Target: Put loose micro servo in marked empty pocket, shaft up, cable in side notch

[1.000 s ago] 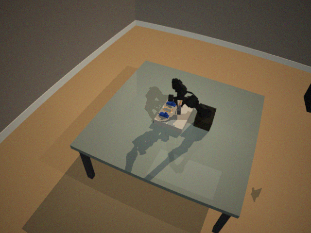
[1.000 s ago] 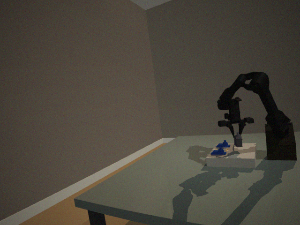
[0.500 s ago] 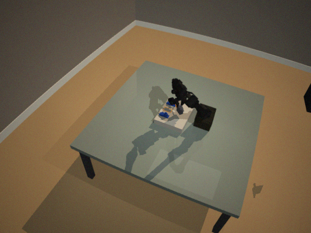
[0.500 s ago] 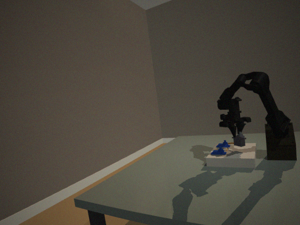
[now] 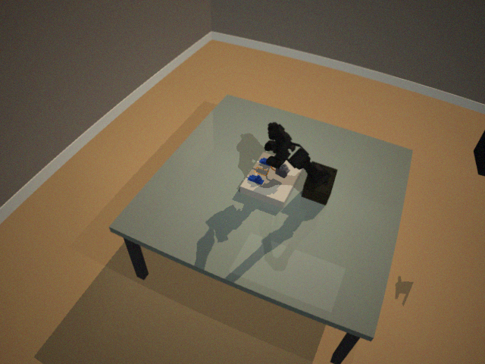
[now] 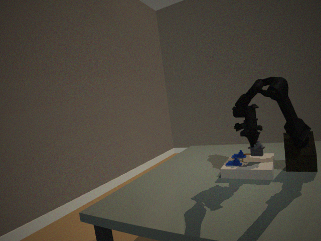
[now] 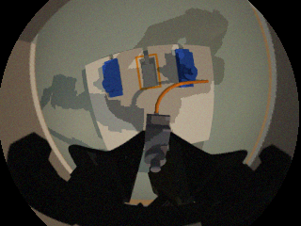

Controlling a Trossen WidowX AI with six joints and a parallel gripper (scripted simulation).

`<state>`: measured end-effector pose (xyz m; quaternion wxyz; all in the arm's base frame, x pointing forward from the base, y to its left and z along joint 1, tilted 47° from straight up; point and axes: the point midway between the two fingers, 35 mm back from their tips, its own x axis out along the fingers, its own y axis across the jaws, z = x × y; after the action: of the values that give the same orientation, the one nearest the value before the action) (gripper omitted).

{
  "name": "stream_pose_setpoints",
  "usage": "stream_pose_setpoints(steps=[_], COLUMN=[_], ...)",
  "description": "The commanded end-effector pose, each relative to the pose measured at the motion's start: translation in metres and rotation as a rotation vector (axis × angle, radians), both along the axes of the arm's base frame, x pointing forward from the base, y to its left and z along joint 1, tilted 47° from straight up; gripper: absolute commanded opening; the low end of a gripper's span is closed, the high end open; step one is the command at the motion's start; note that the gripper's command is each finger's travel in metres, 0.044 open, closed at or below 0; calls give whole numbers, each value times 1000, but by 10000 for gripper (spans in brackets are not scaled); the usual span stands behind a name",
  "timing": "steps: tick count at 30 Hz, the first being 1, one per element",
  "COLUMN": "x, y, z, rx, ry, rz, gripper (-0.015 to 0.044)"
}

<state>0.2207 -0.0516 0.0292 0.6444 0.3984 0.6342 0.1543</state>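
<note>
My gripper (image 5: 280, 163) (image 6: 255, 144) (image 7: 156, 134) is shut on the loose grey micro servo (image 5: 283, 169) (image 6: 257, 150) (image 7: 157, 134). It holds the servo upright, just above the white deck (image 5: 270, 196) (image 6: 246, 174) (image 7: 196, 120), near the deck's edge on the arm's side. The servo's orange cable (image 7: 172, 89) curves out over the deck. The marked empty pocket, outlined in orange (image 7: 137, 72), lies further out between two blue servos (image 7: 112, 77) (image 7: 186, 64) (image 5: 256, 179) (image 5: 263, 160) (image 6: 233, 162) (image 6: 238, 155) seated in the deck. The held servo is short of the pocket and not over it.
The deck rests on a grey-green table (image 5: 195, 188) (image 6: 160, 202). The arm's black base block (image 5: 320, 183) (image 6: 300, 158) stands just to the right of the deck. Arm shadows fall across the table in front of the deck.
</note>
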Motion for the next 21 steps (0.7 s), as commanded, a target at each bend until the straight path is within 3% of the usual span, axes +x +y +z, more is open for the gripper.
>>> stream_pose_setpoints(steps=[1,11,21], x=[0,4,41], y=[1,0,-8], z=[1,1,2], rx=[-18,-26,-26], ry=[-101,-137,-139], rz=[98,133,133], gripper=[0,0,0])
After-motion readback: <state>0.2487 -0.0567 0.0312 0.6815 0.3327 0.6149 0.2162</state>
